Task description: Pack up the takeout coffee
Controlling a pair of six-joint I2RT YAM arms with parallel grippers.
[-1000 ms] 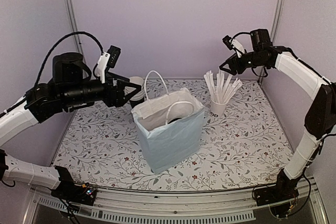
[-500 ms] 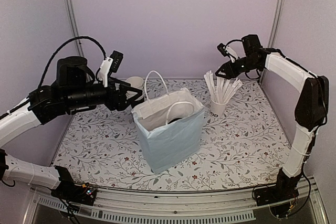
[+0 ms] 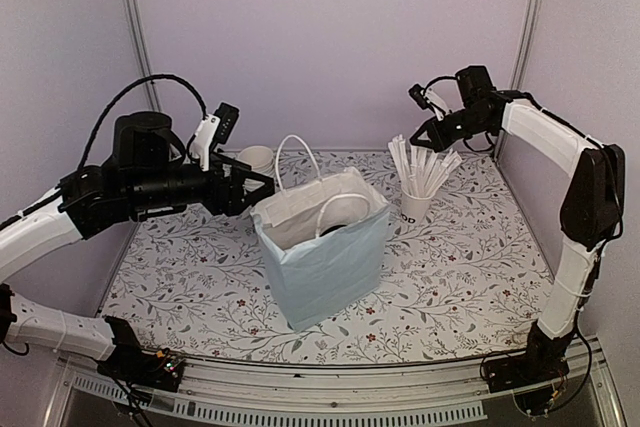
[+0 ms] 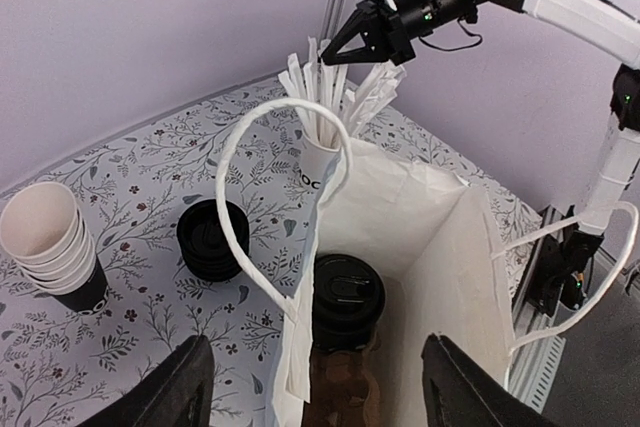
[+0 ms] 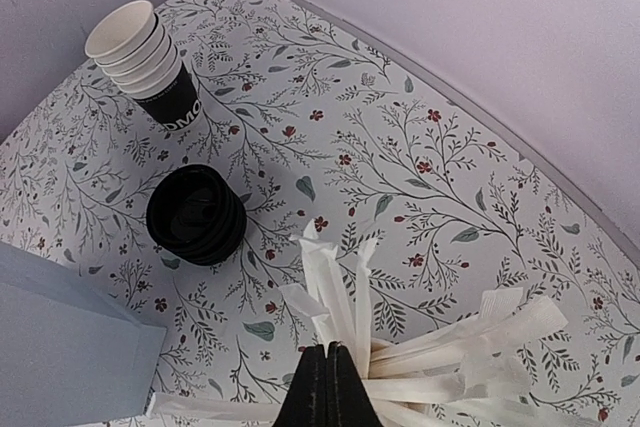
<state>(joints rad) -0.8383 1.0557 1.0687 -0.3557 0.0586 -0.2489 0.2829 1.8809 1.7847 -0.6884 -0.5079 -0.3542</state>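
**The takeout coffee is already sitting in the bag; the right arm is now going for the straws**

The takeout coffee (image 4: 345, 297) is standing upright inside the pale blue paper bag (image 3: 322, 262), with its round black lid on, close to the bag wall on the side of the nearer handle. The bag is standing open in the middle of the flowered table (image 3: 470, 287).

The left gripper (image 3: 262, 185) is hovering just over the bag's mouth on the left side. Its fingers are standing wide apart and are holding nothing. During the last second this arm has been moving a little closer to the bag, while the opening of its fingers has not been changing.

The bigger change is on the right. The right gripper (image 5: 327, 387) has been sinking a little toward the white cup of wrapped straws (image 3: 415, 205), and its fingers have been closing; now they are pressed fully together, just above the straw tips. Whether they are pinching a straw between them, I cannot tell.

I am judging that the main step, putting the coffee in the bag, is done, and that the work is passing to an extra item, probably a straw. The nested cups (image 5: 145, 52) and the stack of black lids (image 5: 197, 215) are resting untouched behind the bag.
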